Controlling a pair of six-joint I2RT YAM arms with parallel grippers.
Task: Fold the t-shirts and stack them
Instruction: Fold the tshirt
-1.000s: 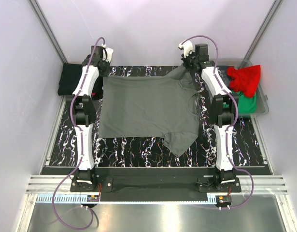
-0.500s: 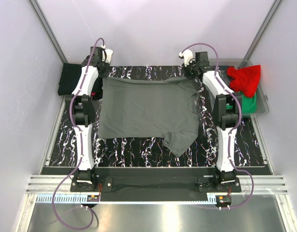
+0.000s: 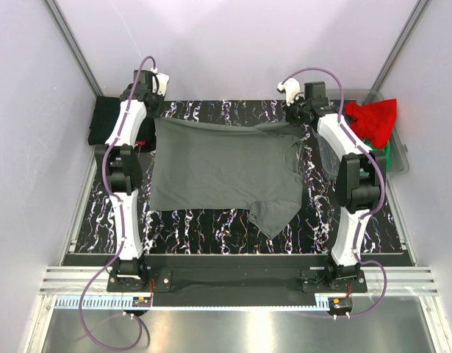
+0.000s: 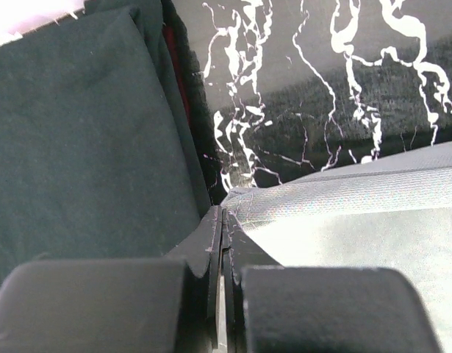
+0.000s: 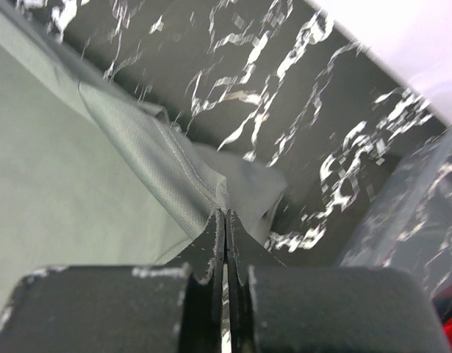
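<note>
A black tabletop (image 3: 211, 228) veined with white marbling fills the floor of a small enclosure. Plain pale lavender panels close it in: a back wall (image 3: 233, 44), a left wall (image 3: 34, 147) and a right wall (image 3: 431, 206). Slim aluminium posts run up the two back corners, one on the left (image 3: 70, 44) and one on the right (image 3: 402, 48). Light falls from above and is brightest high on the back wall. Along the near edge lies a ribbed aluminium rail (image 3: 71, 281), and below it a brushed metal sheet (image 3: 233, 327) with dull reflections.
</note>
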